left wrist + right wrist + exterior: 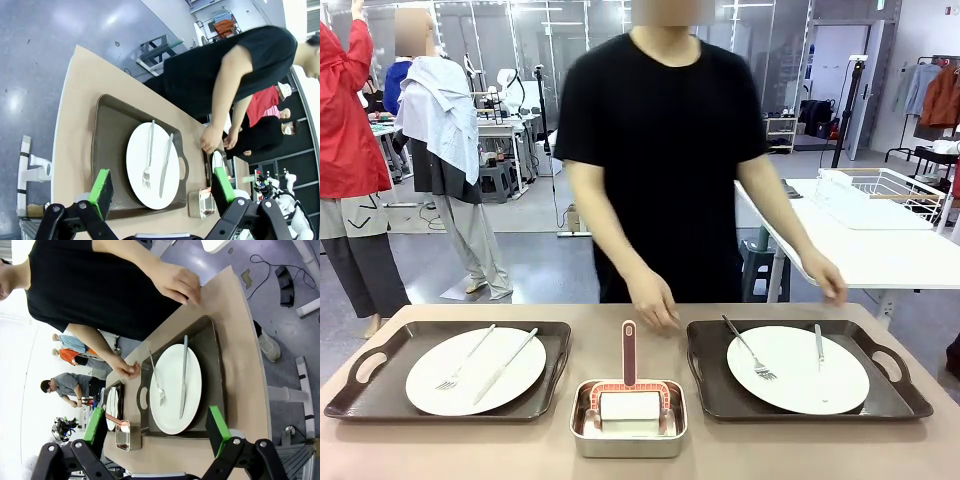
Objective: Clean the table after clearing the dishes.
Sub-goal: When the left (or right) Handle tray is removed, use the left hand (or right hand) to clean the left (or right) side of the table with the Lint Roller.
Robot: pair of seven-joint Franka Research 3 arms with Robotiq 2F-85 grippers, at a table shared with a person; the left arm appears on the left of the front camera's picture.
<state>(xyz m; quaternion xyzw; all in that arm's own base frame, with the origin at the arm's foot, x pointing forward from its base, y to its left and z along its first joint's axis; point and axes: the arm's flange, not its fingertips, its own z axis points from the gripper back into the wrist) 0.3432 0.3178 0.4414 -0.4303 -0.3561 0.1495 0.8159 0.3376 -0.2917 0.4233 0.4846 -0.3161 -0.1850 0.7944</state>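
The matte taupe-brown desk [620,345], with rounded corners, carries two dark brown rectangular trays with cut-out handles. The left tray [400,340] and the right tray [710,350] lie well apart. In each tray we see a round, smooth white plate, the left plate [520,378] and the right plate [790,390]. On the left plate a silver fork [465,358] and a silver knife [505,365] lie side by side. The right plate has its own fork [748,350] and knife [818,348].

Between the trays, at the near edge, stands a small shiny steel pan [628,442]. It holds a white block and a tool whose pink handle [629,350] points to the far side.

One hand [655,300] of the person hangs over the far edge between the trays. The other hand [828,282] is at the far right corner.

The left claw [162,185] is spread wide, its green pads apart and nothing between them. The right claw [156,424] is spread in the same way and pinches nothing.
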